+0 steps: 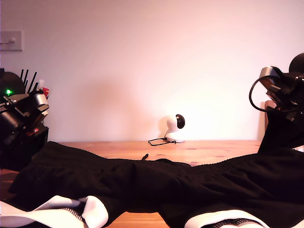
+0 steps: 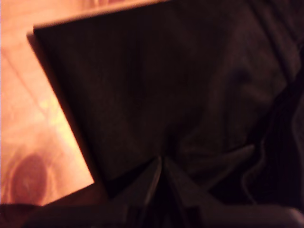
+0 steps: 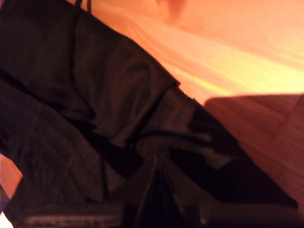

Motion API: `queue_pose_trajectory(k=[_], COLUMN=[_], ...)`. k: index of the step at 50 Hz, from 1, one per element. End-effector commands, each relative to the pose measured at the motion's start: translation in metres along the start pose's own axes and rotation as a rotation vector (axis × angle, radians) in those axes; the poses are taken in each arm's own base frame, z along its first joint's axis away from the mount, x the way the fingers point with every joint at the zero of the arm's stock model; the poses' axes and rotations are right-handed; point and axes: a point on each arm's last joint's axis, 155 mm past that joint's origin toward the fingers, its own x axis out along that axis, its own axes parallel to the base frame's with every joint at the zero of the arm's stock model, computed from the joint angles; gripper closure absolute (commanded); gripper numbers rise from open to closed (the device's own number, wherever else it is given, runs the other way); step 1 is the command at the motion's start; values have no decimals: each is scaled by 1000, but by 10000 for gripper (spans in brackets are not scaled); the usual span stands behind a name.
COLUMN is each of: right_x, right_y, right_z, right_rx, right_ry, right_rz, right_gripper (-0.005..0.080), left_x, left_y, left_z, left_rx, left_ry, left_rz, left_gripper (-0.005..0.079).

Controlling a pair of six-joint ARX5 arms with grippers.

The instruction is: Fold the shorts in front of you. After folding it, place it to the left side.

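The wooden table [image 1: 209, 151] is seen stretching back to a pale wall. Most of its near part is covered by the shorts [image 1: 142, 183], spread wide as black fabric, with white bands shown at the hem toward the exterior view's lower left and lower right. The cloth is drawn upward at the exterior view's right edge, beneath an arm there, and another arm is seen at that view's left edge beside the fabric.

In the first wrist view, the first pincer [image 2: 161, 166] is seen with its jaws brought together on a gather of the shorts, creases radiating from the tips. In the second wrist view, the second pincer [image 3: 156, 161] is likewise closed upon a bunched fold of the dark fabric, bare wood being visible beyond.

A small white round camera [image 1: 175, 127] is stood far back on the table, its black cable [image 1: 159, 141] lying beside it.
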Motion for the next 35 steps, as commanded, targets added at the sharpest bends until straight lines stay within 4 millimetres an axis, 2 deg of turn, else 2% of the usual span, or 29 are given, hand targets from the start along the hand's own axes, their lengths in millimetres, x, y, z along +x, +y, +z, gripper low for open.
queue_pose_trajectory(k=[1,14,24,28,35], right_x=[6,13,13,14,21], right_y=[-1,-5,-1,5,27], right_z=[-8,-22,-30,-30,-29], right_rx=[10,27,44,46,18], right_ry=[28,85,113,119,128], right_rz=[13,11,25,46,108], right_gripper=[762,762,762,762,762], left_x=[5,4,5,5,7], left_y=[2,0,-5,-9,-23], left_z=[-7,-22,-30,-30,-28], left_rx=[-14,-63,-95,-94,-87], left_ry=[20,75,110,110,103], left_rz=[-8,-11,-19,-35,-100], left_gripper=[766,766,766,766,766])
